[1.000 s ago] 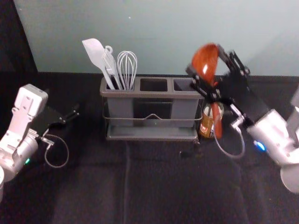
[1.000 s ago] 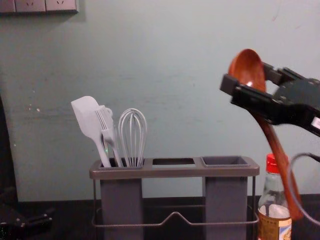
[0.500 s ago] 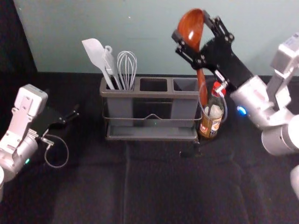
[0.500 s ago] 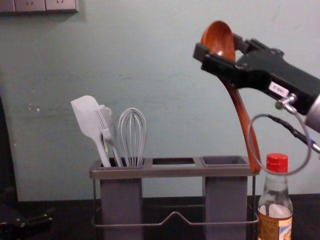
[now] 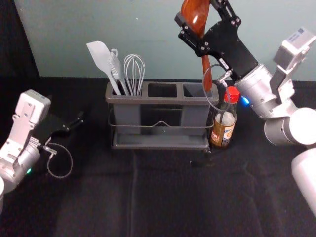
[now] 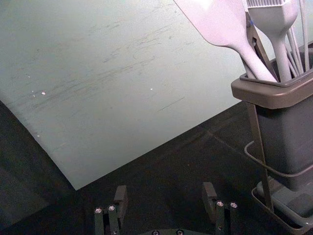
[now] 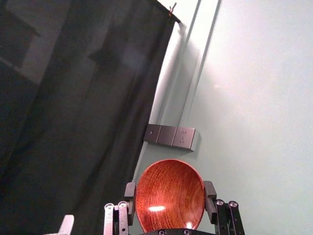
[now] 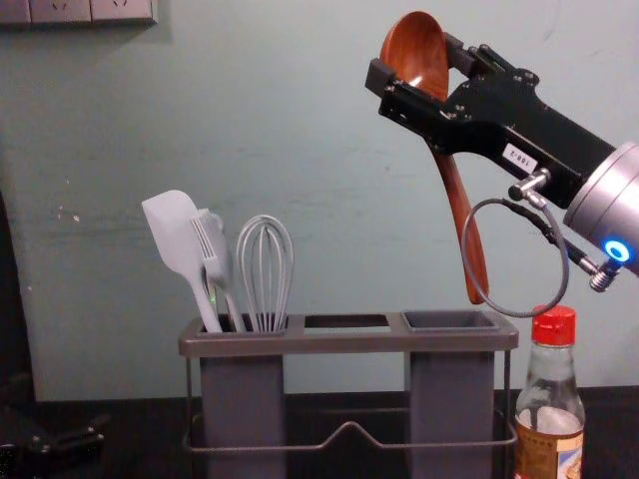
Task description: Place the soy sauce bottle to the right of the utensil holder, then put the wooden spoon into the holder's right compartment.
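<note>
My right gripper [image 5: 197, 24] is shut on the bowl end of the wooden spoon [image 5: 194, 16], high above the holder's right side. In the right wrist view the spoon's bowl [image 7: 169, 196] sits between the fingers of my right gripper [image 7: 169, 198]. The handle hangs down, slightly tilted, its tip just above the right compartment [image 8: 451, 320] in the chest view. The utensil holder [image 5: 160, 99] stands upright. The soy sauce bottle [image 5: 224, 123], red-capped, stands beside it on the right. My left gripper [image 5: 74, 123] is parked at the left; in its wrist view the left gripper [image 6: 166, 196] is open, holding nothing.
A white spatula [image 8: 180, 239], a brush [image 8: 215, 254] and a whisk [image 8: 265, 269] stand in the holder's left compartment. Behind is a pale wall with a socket strip [image 8: 80, 10]. A dark cloth [image 5: 163, 192] covers the table in front of the holder.
My right gripper has risen and moved left with the spoon, carrying the handle's tip from beside the bottle to over the holder's right end. The left arm has stayed still.
</note>
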Action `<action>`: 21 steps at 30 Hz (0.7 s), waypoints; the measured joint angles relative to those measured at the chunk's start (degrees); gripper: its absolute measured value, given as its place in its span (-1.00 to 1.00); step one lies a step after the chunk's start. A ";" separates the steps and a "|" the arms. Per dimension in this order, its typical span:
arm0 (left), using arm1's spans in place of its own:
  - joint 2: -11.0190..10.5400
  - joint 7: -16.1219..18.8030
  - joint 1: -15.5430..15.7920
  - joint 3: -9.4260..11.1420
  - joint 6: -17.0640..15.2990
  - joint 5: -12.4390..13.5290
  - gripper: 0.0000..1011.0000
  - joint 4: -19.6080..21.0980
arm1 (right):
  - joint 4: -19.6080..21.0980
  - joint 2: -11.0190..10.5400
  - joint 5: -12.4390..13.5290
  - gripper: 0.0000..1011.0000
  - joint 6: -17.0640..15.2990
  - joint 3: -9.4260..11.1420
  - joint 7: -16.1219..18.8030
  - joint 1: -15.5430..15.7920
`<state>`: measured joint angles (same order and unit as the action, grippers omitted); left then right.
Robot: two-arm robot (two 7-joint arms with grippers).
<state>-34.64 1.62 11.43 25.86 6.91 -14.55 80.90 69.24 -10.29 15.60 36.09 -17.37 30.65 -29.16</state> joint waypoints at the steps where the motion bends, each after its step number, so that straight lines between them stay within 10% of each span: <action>1: 0.00 0.00 0.00 0.00 0.00 0.00 0.99 0.00 | -0.45 0.13 -0.11 0.66 0.58 0.00 0.08 -0.21; 21: 0.00 0.00 0.00 0.00 0.00 0.00 0.99 0.00 | -10.37 2.71 -1.28 0.66 7.69 -0.13 2.40 -1.45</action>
<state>-34.65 1.62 11.43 25.86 6.91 -14.55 80.90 58.87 -7.58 14.32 43.78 -17.50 33.05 -30.62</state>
